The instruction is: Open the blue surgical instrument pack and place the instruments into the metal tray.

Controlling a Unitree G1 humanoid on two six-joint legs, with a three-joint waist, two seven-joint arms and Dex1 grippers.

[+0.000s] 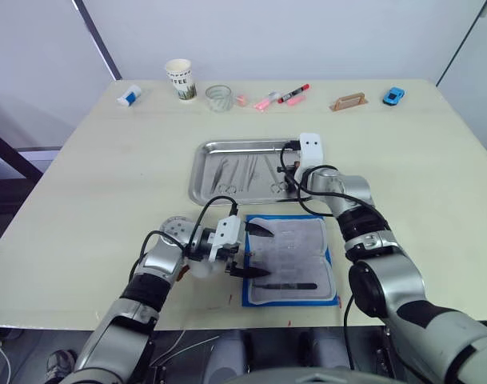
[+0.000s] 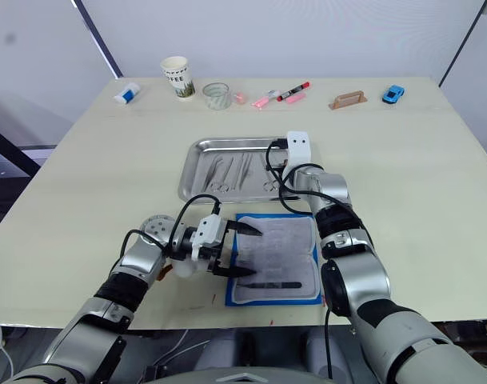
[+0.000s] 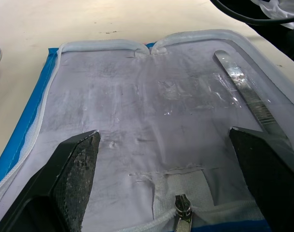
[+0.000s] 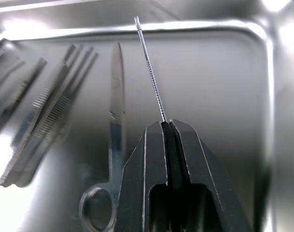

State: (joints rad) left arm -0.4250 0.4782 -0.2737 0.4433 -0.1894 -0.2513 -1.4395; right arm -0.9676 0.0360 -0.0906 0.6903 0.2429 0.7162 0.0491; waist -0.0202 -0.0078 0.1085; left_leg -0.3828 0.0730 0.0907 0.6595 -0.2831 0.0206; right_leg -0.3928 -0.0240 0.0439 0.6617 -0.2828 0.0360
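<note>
Right gripper (image 4: 167, 126) over the metal tray (image 1: 203, 172), jaws pressed together on a thin silver probe (image 4: 150, 72), above scissors (image 4: 115, 96) and forceps (image 4: 50, 106) already lying there. Left gripper (image 3: 163, 159) hovering with jaws spread wide over the blue surgical instrument pack (image 1: 291, 258), opened flat on the table (image 1: 91, 192) just in front of the tray. One dark instrument (image 1: 289, 286) left in the lining. Likely risks: probe slipping and rolling off past the low rim; pouch sliding under a careless grab.

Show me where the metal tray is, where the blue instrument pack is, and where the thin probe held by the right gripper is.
metal tray (image 1: 201, 172): left eye view, bare floor near its left rim.
blue instrument pack (image 1: 295, 248): left eye view, middle of the pale lining.
thin probe (image 4: 151, 79): right wrist view, middle of its shaft.
right gripper (image 4: 168, 126): right wrist view, shut fingertips.
</note>
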